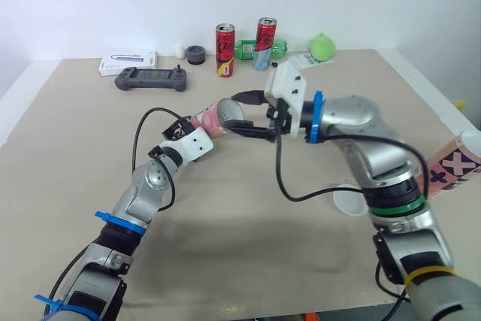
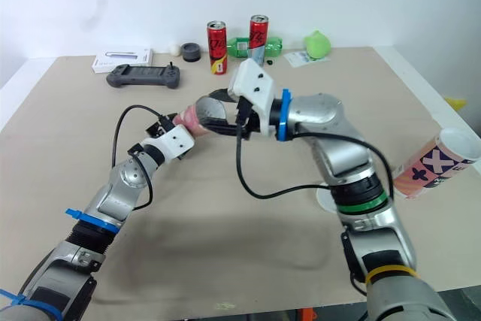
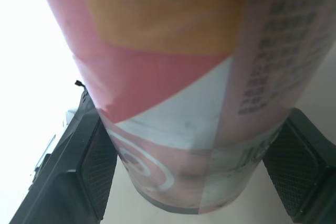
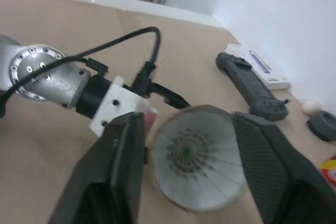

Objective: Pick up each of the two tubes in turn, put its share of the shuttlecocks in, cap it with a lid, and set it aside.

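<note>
Left arm: my left jaws (image 1: 197, 125) are closed on the tube (image 1: 218, 116), one pad against each side of its body close to the closed end. They carry it clear of the table (image 1: 75, 148), lying roughly level, with the open mouth turned towards the right arm.

Handling, in my judgement: the tube is a light cardboard cylinder. It should be stiff along its length but thin in the wall, so easily dented, and weakest at the unsupported mouth. The printed skin looks smooth and may slip under a light squeeze. The sound place to hold is the body near the closed end, where the base stiffens the wall. That is where the pads sit.

Right arm: my right jaws (image 4: 187, 121) stand wide, one to each side of the mouth and just in front of it. I see nothing clamped between them. A shuttlecock (image 4: 194, 156) sits inside the mouth, skirt open towards the wrist camera. The feathers are fragile, so any push should be made along the tube's axis.

Further right, a white lid (image 1: 347, 202) lies on the table, partly behind the right arm. The second tube (image 2: 436, 159) is near the table's right edge, well apart from both jaws.
</note>
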Robot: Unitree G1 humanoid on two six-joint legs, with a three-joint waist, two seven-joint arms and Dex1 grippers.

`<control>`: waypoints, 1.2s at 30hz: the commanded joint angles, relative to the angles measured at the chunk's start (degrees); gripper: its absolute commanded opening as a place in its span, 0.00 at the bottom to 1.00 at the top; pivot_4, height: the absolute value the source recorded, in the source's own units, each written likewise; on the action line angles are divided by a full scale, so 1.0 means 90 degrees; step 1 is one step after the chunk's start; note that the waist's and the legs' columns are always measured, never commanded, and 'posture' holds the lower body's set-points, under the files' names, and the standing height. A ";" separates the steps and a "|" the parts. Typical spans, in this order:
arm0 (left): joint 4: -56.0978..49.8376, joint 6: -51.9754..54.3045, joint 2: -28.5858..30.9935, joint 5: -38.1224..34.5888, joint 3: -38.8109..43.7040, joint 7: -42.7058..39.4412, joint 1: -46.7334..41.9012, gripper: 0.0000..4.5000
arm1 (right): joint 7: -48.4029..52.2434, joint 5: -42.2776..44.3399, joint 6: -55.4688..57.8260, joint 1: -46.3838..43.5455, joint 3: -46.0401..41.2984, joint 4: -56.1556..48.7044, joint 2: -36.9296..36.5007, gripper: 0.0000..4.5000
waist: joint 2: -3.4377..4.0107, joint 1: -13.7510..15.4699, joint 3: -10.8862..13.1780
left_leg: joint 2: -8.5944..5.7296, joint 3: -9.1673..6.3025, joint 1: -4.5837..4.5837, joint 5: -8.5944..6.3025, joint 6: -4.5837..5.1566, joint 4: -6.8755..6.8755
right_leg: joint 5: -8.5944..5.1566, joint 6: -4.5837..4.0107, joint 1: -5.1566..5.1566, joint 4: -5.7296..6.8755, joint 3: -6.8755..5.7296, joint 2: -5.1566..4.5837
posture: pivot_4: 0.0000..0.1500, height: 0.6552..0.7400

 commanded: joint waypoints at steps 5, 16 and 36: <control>-0.0229 -0.0034 -0.0039 -0.0028 0.0084 0.0092 -0.0084 0.82 | 0.0677 -0.1065 -0.0749 -0.1043 0.0816 0.1059 -0.0077 0.02 | 0.0000 -0.0062 0.0000 | 0.0003 0.0005 0.0004 0.0000 0.0000 -0.0004 | 0.0000 -0.0004 -0.0003 0.0000 0.0002 0.0002 | 1.00 1.00; -0.0406 0.0039 -0.0123 0.0007 0.0088 0.0090 -0.0022 0.82 | 0.0378 -0.2999 -0.2503 -0.2200 0.2102 0.4204 0.1324 0.02 | 0.0000 -0.0074 0.0000 | 0.0002 0.0002 -0.0003 0.0000 0.0000 -0.0007 | 0.0008 -0.0019 -0.0009 0.0003 0.0000 0.0000 | 1.00 1.00; -0.0469 0.0055 -0.0219 -0.0328 0.0167 -0.0068 0.0116 0.82 | 0.1617 -0.1934 -0.1632 -0.1663 0.0656 0.1679 0.0604 0.02 | 0.0001 -0.0056 0.0000 | -0.0001 -0.0018 -0.0008 0.0000 -0.0001 -0.0011 | 0.0015 -0.0034 -0.0006 0.0003 -0.0020 -0.0003 | 1.00 1.00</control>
